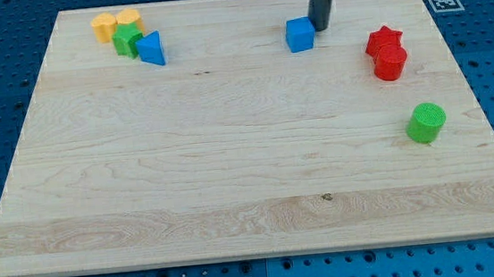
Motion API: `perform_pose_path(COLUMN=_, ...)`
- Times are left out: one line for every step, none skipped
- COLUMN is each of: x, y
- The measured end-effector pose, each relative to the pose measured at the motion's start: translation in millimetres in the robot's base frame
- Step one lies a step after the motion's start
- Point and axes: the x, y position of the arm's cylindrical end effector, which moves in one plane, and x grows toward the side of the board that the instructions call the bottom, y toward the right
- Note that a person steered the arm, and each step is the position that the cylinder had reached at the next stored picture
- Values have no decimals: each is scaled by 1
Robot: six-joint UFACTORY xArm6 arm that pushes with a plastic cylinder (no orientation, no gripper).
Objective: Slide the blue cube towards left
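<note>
The board is pale wood with visible grain, smooth and matt; the blue cube looks like matt plastic; the rod above my tip is dark and slightly glossy.

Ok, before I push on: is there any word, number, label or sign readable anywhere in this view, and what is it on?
No readable words or numbers anywhere.
One sign only: a black-and-white square marker, on the blue surface just outside the board's top right corner; it is a pattern, not text.
The blue cube and the other blocks are unmarked, as is the rod; my tip sits at the cube's right.
</note>
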Motion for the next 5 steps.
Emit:
perform_pose_path(x=0, y=-11)
perform_pose_path(x=27, y=28)
perform_pose_path(x=36, y=45)
perform_pose_path(x=28, y=-1)
perform_pose_path(x=28, y=-20)
